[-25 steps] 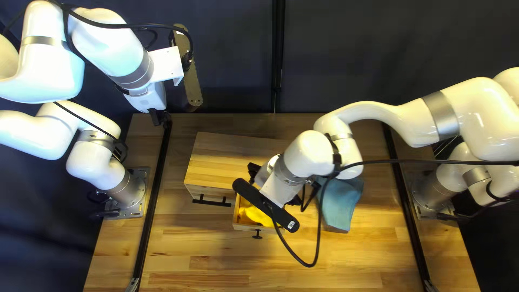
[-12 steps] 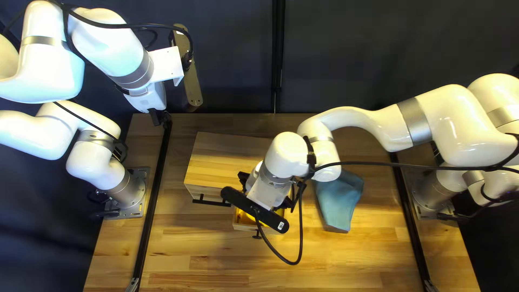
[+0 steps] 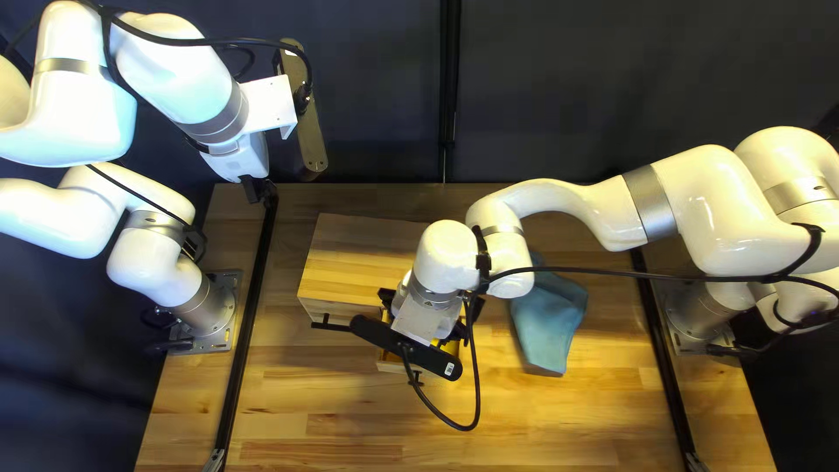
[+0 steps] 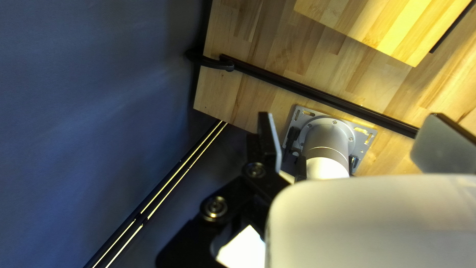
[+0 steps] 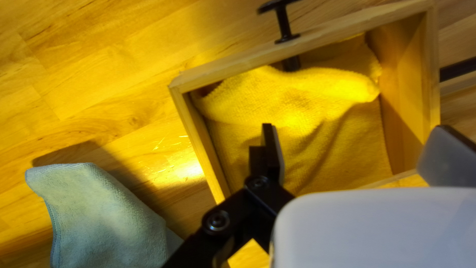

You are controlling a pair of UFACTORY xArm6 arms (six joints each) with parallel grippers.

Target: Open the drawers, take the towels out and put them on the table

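Note:
A wooden drawer cabinet (image 3: pixel 351 259) stands mid-table. Its right drawer (image 5: pixel 193 115) is pulled out with a crumpled yellow towel (image 5: pixel 316 96) inside. My right gripper (image 5: pixel 353 128) hangs open over that towel, one finger (image 5: pixel 271 149) low near the drawer's side wall; I cannot tell whether it touches the cloth. In the top left view my right wrist (image 3: pixel 436 288) hides most of the drawer. A blue towel (image 3: pixel 547 321) lies on the table right of the cabinet. The left drawer's handle (image 3: pixel 337 324) sits flush, drawer closed. My left gripper (image 4: pixel 349 119) is open, raised high, holding nothing.
Black rails (image 3: pixel 252 308) run along the table on both sides, with my arm bases (image 3: pixel 210 308) outside them. A black cable (image 3: pixel 459 406) loops from my right wrist over the table's near part. The open drawer's black knob (image 5: pixel 280 18) sticks out toward the near edge.
My right arm has swung left from beside the blue towel to above the open drawer, now covering the yellow towel in the top left view. The left arm has stayed still.

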